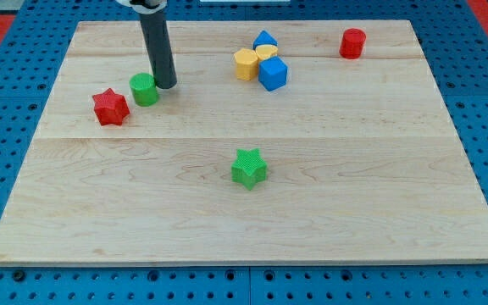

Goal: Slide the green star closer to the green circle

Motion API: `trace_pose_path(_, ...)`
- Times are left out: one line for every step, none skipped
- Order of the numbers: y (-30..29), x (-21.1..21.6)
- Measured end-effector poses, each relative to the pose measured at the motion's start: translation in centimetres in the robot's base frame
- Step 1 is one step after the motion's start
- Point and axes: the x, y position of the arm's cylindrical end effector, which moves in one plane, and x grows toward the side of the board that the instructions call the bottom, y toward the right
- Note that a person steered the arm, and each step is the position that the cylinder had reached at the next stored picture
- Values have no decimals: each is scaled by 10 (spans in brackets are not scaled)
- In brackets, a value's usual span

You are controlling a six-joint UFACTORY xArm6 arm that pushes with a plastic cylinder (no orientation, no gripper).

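Camera view shows my tip (167, 85) at the upper left, just beside the green circle (144, 88). It holds nothing. Green star (249, 167) sits alone, lower middle, well apart.

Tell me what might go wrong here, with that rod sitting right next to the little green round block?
1. My tip stands right beside the green circle, on its right. Moving off carelessly could knock the circle toward the red star.
2. The green star lies far off, toward the view's lower middle. An off-centre push could spin it aside.
3. Overshooting the push could ram the star into the circle and red star, scattering them.
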Motion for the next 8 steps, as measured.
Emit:
trace_pose_path(-10,3)
trace_pose_path(-10,19)
trace_pose_path(-10,19)
trace_pose_path(6,19)
trace_pose_path(30,19)
trace_pose_path(60,19)
trace_pose_path(90,20)
trace_pose_path(124,20)
